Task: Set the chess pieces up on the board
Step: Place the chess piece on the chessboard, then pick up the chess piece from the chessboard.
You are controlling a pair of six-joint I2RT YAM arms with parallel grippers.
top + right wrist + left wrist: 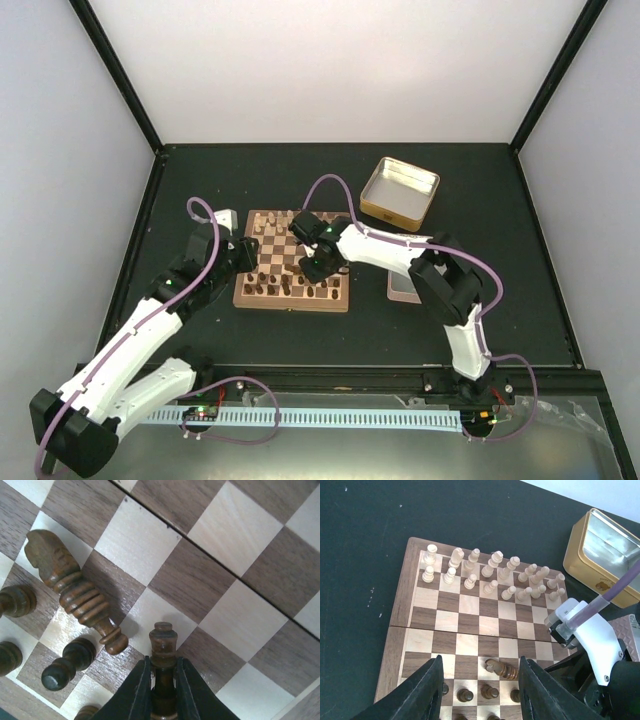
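Right claw (163, 685) clamped on one dark piece (163, 639), its head sticks out past fingertips, over board (235, 610) near middle seam. Just beside: dark knight (50, 560) lying on side, dark pawns (65, 667) standing. Left claw (480, 690) spread apart, empty, high at board's left edge. Cream chessmen (490, 575) stand in two far rows. I judge dark side partly placed; fallen one needs raising.
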